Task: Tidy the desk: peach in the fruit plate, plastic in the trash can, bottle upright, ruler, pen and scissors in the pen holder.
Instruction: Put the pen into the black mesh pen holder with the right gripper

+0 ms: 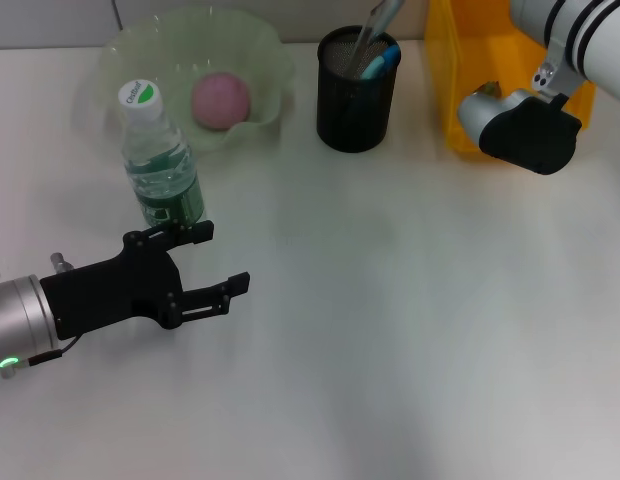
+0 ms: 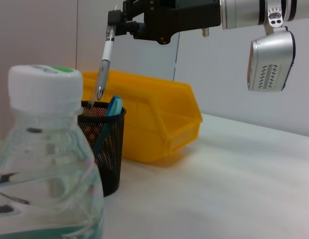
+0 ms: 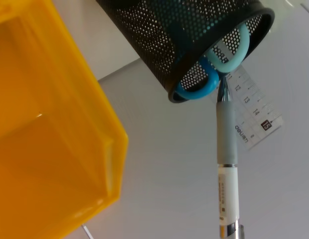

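Observation:
The black mesh pen holder (image 1: pixel 357 95) stands at the back centre with blue-handled scissors (image 3: pixel 214 69) and a clear ruler (image 3: pixel 251 114) in it. My right gripper (image 2: pixel 114 22) is shut on the top of a pen (image 2: pixel 105 59), which hangs almost upright with its tip at the holder's mouth. A pink peach (image 1: pixel 222 100) lies in the pale green fruit plate (image 1: pixel 265 45). In front of the plate, the water bottle (image 1: pixel 160 160) stands upright with its white cap on. Just in front of the bottle my left gripper (image 1: pixel 222 258) is open and not touching it. The plastic is out of view.
A yellow bin (image 1: pixel 460 90) stands to the right of the pen holder, partly behind my right arm (image 1: pixel 530 130). White tabletop (image 1: pixel 410 330) stretches across the middle and front.

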